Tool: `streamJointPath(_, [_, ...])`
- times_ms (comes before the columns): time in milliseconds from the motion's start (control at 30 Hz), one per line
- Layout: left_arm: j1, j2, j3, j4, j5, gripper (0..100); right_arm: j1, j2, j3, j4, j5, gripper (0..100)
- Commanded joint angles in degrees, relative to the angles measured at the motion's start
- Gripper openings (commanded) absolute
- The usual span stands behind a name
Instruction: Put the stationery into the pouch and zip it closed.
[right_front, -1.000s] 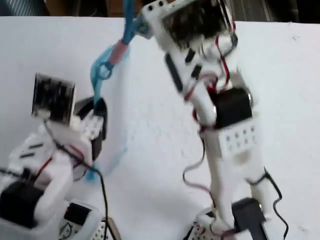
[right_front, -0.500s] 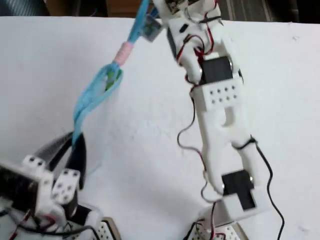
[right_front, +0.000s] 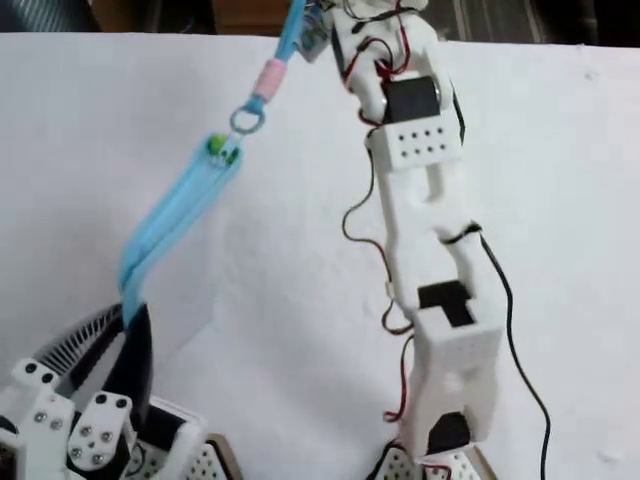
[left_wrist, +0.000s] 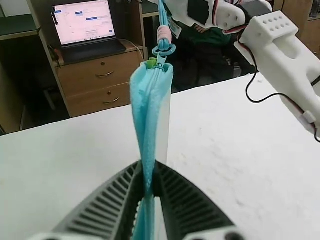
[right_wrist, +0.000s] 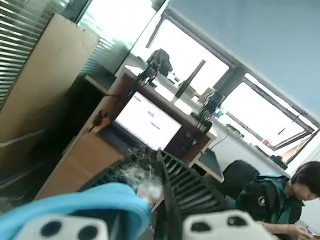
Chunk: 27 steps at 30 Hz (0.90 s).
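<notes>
Since the earlier frames the right arm has been stretched farther out over the white table (right_front: 100, 100), and the left arm has been drawn back toward the near edge. The blue pouch (right_front: 175, 210) (left_wrist: 150, 100) is thereby pulled into a longer, taut line between them. Its near end is clamped in the closed jaws of the left gripper (right_front: 135, 345) (left_wrist: 148, 185). The pull strap (right_front: 270, 75) (right_wrist: 100, 200) is pinched tight by the right gripper (right_front: 318, 18) (right_wrist: 159, 185) at the far edge. The green slider (right_front: 218, 147) (left_wrist: 151, 62) is seen at the pouch's far end.
</notes>
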Motion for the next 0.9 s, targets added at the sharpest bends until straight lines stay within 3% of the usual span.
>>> streamJointPath(0, [0.31,-1.1,-3.87,0.44,0.44,2,6.55,2.51,-8.79,0.66,0.79,1.6])
streamJointPath(167, [0.31,-1.1,-4.48,0.35,0.44,2,6.9,3.91,-14.42,4.18,0.7,1.6])
streamJointPath(733, [0.31,-1.1,-7.12,0.35,0.26,2,19.38,9.19,-14.51,7.52,0.88,1.5])
streamJointPath(867, [-0.13,-0.84,-6.95,0.26,-1.05,2,18.24,6.73,-17.05,10.33,0.79,1.6])
